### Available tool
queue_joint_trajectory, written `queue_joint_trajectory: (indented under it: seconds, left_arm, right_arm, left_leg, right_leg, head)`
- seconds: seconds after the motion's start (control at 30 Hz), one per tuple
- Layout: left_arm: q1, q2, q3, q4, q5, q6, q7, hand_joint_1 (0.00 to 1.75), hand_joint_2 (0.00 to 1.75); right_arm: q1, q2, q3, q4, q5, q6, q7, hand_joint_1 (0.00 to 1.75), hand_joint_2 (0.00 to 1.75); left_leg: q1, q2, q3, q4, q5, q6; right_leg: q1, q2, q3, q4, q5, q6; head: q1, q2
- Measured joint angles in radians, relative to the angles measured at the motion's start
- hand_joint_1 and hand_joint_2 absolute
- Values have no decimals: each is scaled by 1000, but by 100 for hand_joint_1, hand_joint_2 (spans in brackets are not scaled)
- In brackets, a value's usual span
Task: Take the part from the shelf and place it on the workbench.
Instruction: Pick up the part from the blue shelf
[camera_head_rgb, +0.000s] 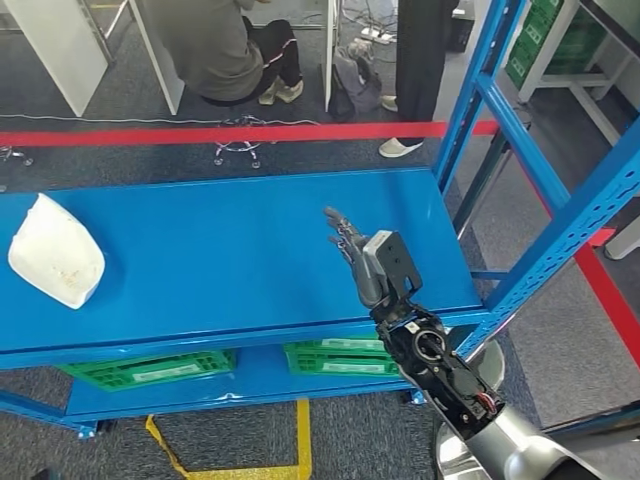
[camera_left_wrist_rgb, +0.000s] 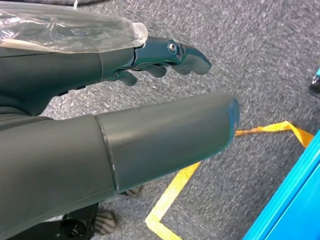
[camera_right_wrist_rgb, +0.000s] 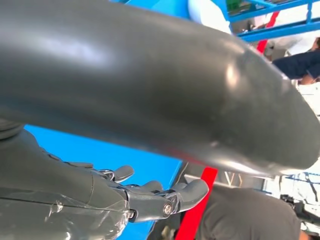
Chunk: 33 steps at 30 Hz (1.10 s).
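The white part (camera_head_rgb: 56, 262) lies on the blue shelf (camera_head_rgb: 241, 250) close to its left end, about midway between the front and back edges, with bare blue surface all round it. The right hand (camera_head_rgb: 362, 262) hovers over the shelf's right half, toward the front edge, well apart from the part; its fingers (camera_head_rgb: 341, 228) are stretched out and slightly spread, holding nothing — the right wrist view shows the same extended fingers (camera_right_wrist_rgb: 166, 195) above the blue surface. The left hand (camera_left_wrist_rgb: 113, 145) hangs beside the shelf over grey carpet (camera_left_wrist_rgb: 264, 60), its fingers (camera_left_wrist_rgb: 177, 52) straight and apart, empty. A blue upright post (camera_head_rgb: 483, 95) and a slanting brace (camera_head_rgb: 573, 215) of the rack rise at the shelf's right end, just beside the right arm. Below the shelf, green crates (camera_head_rgb: 151, 368) sit on a lower level. Behind the back edge a red barrier tape (camera_head_rgb: 226, 133) runs across, and beyond it one person is seated (camera_head_rgb: 219, 45) and another stands (camera_head_rgb: 423, 60). Yellow tape (camera_head_rgb: 302, 440) marks the floor in front.
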Motion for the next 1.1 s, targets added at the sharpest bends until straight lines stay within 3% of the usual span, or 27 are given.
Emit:
queue_joint_trajectory:
  seconds: [0.03,0.07,0.1,0.13,0.2,0.23,0.27,0.4,0.47,0.53,0.57,0.6,0.63,0.73,0.8,0.9,0.97,1.03,1.07,1.1]
  left_arm:
    - [1,0,0,0,1,0,0,0,0]
    - [1,0,0,0,2,0,0,0,0]
    - [2,0,0,0,3,0,0,0,0]
    - [3,0,0,0,4,0,0,0,0]
    - [4,-1,0,0,4,0,0,0,0]
    - [4,-1,1,0,4,-1,0,0,0]
    - [4,-1,2,0,4,-1,0,0,0]
    - [9,2,11,0,3,-1,3,0,0]
    - [10,6,15,0,4,-1,5,0,0]
    - [12,8,20,0,6,-4,7,0,0]
    - [15,8,22,0,6,-6,8,0,0]
    - [17,8,24,0,7,-8,9,0,0]
    - [19,9,24,0,7,-9,10,0,0]
    - [19,14,25,0,7,-9,10,0,0]
    - [19,16,26,0,6,-9,10,0,0]
    - [22,17,27,0,4,-7,10,0,0]
    - [22,20,28,0,3,-4,8,0,0]
    - [22,22,30,0,1,0,7,0,0]
    - [22,23,31,0,-1,2,7,0,0]
    - [23,23,32,0,-4,5,7,0,0]
  right_arm:
    - [0,0,1,2,0,1,0,0,0]
    - [1,0,2,5,-1,3,1,0,0]
    - [1,0,3,8,-1,5,1,0,0]
    - [0,0,3,10,-2,6,1,0,0]
    - [-4,0,3,13,-3,8,0,0,0]
    - [-7,0,3,13,-4,9,0,0,0]
    - [-10,0,4,14,-5,11,-1,0,0]
    - [-16,0,10,17,-8,15,-3,0,0]
    - [-20,0,11,19,-8,17,-3,0,0]
    - [-22,1,13,21,-9,18,-3,0,0]
    - [-21,1,15,23,-9,18,-3,0,0]
    - [-21,1,16,25,-9,18,-2,0,0]
    - [-21,1,17,27,-9,18,-2,0,0]
    - [-24,1,17,29,-9,18,-3,0,0]
    - [-28,1,18,30,-9,19,-4,0,0]
    - [-32,1,22,30,-14,20,-6,0,0]
    - [-35,1,25,30,-18,18,-6,0,0]
    - [-36,1,28,31,-22,16,-6,0,0]
    - [-35,1,30,31,-25,13,-5,0,0]
    - [-33,0,31,32,-29,8,-4,0,0]
  left_leg:
    - [-1,-2,0,0,-1,2]
    - [-3,-6,1,0,-1,3]
    - [-4,-10,3,1,-2,4]
    - [-4,-15,5,1,-3,3]
    - [-7,-24,11,2,-7,-1]
    - [-8,-28,12,4,-9,-4]
    - [-9,-30,11,5,-9,-8]
    - [-8,-31,0,18,-17,-26]
    - [-6,-21,-41,107,-68,-38]
    - [-2,-14,-115,255,-130,-50]
    - [0,-12,-144,307,-144,-54]
    - [2,-11,-154,320,-137,-57]
    - [4,-8,-142,290,-112,-58]
    - [8,7,-41,77,-15,-56]
    - [4,12,-11,13,0,-44]
    - [4,6,-9,10,-1,-21]
    - [5,3,-6,7,-1,-8]
    - [2,0,-5,7,-2,-2]
    - [0,-3,-4,8,-3,-1]
    - [-2,-7,-3,8,-4,0]
  right_leg:
    - [0,1,-36,75,-27,1]
    - [1,2,-59,119,-35,1]
    - [1,2,-63,121,-22,0]
    - [1,3,-44,76,12,-4]
    - [4,11,25,-76,90,-14]
    - [5,15,56,-139,111,-19]
    - [6,18,74,-175,118,-22]
    - [3,13,86,-196,119,-35]
    - [-3,7,88,-204,124,-45]
    - [-3,2,87,-204,124,-48]
    - [-3,-1,86,-204,124,-48]
    - [-3,-3,87,-204,123,-48]
    - [-4,-6,87,-203,123,-47]
    - [-2,-11,91,-200,115,-35]
    - [3,-13,91,-197,111,-24]
    - [2,-16,88,-188,97,-9]
    - [-2,-8,54,-111,50,-3]
    - [-2,-1,-13,39,-18,-1]
    - [-2,1,-43,100,-36,-1]
    - [-2,2,-58,126,-35,-2]
  head:
    - [2,0]
    - [2,0]
    - [2,0]
    - [3,0]
    - [4,0]
    - [5,0]
    - [4,0]
    - [0,0]
    - [-5,0]
    - [-11,0]
    - [-13,0]
    - [-13,0]
    - [-13,0]
    - [-16,0]
    - [-16,0]
    - [-10,0]
    - [-5,0]
    - [1,0]
    - [3,0]
    - [4,0]
